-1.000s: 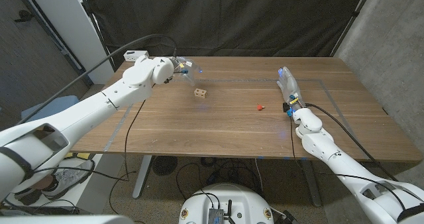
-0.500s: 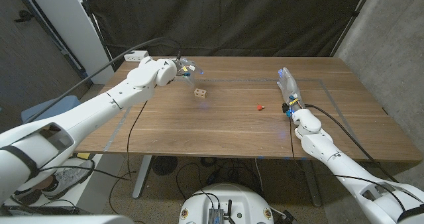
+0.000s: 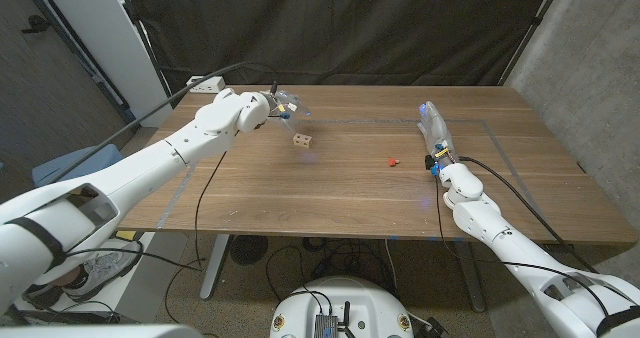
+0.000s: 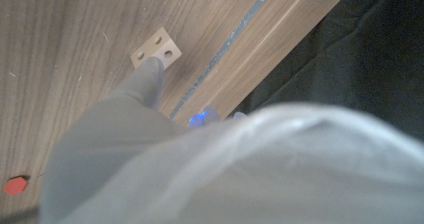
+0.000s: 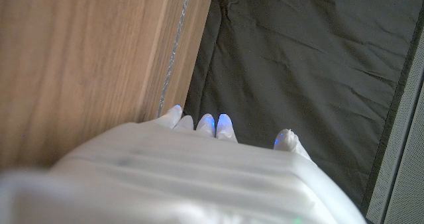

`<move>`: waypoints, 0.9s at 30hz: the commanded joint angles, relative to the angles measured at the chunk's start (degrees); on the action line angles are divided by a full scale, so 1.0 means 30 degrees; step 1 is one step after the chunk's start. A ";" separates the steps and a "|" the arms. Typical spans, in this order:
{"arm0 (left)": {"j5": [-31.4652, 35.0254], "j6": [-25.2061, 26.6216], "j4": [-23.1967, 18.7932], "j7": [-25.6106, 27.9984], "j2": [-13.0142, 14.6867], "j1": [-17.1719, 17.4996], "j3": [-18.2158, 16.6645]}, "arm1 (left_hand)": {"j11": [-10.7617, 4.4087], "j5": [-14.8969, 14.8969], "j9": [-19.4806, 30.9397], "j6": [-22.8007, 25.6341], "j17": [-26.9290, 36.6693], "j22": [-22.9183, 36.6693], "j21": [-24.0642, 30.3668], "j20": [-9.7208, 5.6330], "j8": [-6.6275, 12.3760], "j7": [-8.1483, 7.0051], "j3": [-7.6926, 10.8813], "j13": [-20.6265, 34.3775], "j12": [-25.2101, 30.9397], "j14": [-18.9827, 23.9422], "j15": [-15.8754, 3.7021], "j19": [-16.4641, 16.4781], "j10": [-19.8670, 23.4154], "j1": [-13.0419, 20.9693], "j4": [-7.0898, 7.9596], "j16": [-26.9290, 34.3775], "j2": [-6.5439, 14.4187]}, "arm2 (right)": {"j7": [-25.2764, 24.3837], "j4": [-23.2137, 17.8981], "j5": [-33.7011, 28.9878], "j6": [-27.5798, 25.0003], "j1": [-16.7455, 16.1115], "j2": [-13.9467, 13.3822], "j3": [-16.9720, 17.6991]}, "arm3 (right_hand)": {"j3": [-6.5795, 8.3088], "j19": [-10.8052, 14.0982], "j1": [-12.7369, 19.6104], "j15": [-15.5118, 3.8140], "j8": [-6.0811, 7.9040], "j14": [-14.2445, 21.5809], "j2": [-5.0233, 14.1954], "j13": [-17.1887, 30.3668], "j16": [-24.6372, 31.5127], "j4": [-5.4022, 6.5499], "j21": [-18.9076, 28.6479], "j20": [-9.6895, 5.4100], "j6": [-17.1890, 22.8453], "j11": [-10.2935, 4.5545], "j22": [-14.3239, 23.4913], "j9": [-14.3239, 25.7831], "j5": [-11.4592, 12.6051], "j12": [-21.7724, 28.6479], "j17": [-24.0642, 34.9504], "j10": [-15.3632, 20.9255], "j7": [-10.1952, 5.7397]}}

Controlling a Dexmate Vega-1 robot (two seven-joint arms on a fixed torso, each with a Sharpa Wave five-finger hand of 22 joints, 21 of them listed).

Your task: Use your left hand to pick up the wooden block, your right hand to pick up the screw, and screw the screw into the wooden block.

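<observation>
Wooden block and red screw lie untouched on the table, our two hands on either side of them.

We see the wooden block (image 3: 302,139) toward the table's (image 3: 330,198) far middle, its holes showing, well in from every edge, with bare wood around it. The red screw (image 3: 392,162) lies apart from it, toward our right, also on bare wood. A pale tape line (image 4: 218,52) runs along the far side past the block. Our left hand (image 3: 284,104) hovers just beside the block on its far left, fingers apart, holding nothing; one fingertip (image 4: 154,66) points at the block. Our right hand (image 3: 434,130) stands near the screw, fingers straight, empty.
</observation>
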 commanded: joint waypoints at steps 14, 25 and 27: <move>-0.0114 -0.1105 0.1928 0.0551 -0.0884 -0.0532 0.0767 | -0.0156 -0.0058 0.0050 0.0387 0.0081 0.0040 0.0156 0.0142 0.0305 -0.0050 -0.0051 0.0164 0.0331 0.0186 -0.0029 -0.0990 0.0419 0.0704 0.0107 0.0168 -0.0201 | -0.0462 -0.0123 -0.0173 -0.0162 -0.0080 -0.0045 0.0001 | 0.0114 -0.0134 0.0133 -0.0382 0.0026 0.0108 0.0056 0.0059 0.0099 0.0024 -0.0033 -0.0485 0.0123 -0.0082 0.0087 0.0065 0.0112 0.0148 0.0025 -0.0011 -0.0111; -0.0151 -0.1180 0.2520 0.0914 -0.1136 -0.0730 0.1128 | -0.0119 -0.0065 0.0060 0.0969 0.0091 0.0045 0.0216 0.0143 0.0476 -0.0118 -0.0293 0.0304 0.0630 0.0755 -0.0279 -0.0826 0.1055 0.0783 0.0345 0.0330 -0.0148 | -0.0673 -0.0212 -0.0207 -0.0247 -0.0166 -0.0087 0.0047 | 0.0119 -0.0149 0.0119 -0.0355 0.0002 0.0096 0.0046 0.0060 0.0097 0.0027 -0.0033 -0.0485 0.0075 -0.0066 0.0087 0.0066 0.0103 0.0137 0.0031 -0.0026 -0.0107; -0.0086 -0.1138 0.2574 0.0926 -0.1150 -0.0762 0.1200 | -0.0113 -0.0065 0.0061 0.1033 0.0092 0.0046 0.0226 0.0137 0.0493 -0.0097 -0.0317 0.0320 0.0640 0.0783 -0.0291 -0.0794 0.1071 0.0790 0.0356 0.0331 -0.0144 | -0.0688 -0.0208 -0.0198 -0.0277 -0.0166 -0.0084 0.0047 | 0.0121 -0.0145 0.0115 -0.0350 0.0000 0.0091 0.0046 0.0061 0.0096 0.0029 -0.0030 -0.0481 0.0074 -0.0069 0.0087 0.0067 0.0100 0.0135 0.0033 -0.0030 -0.0114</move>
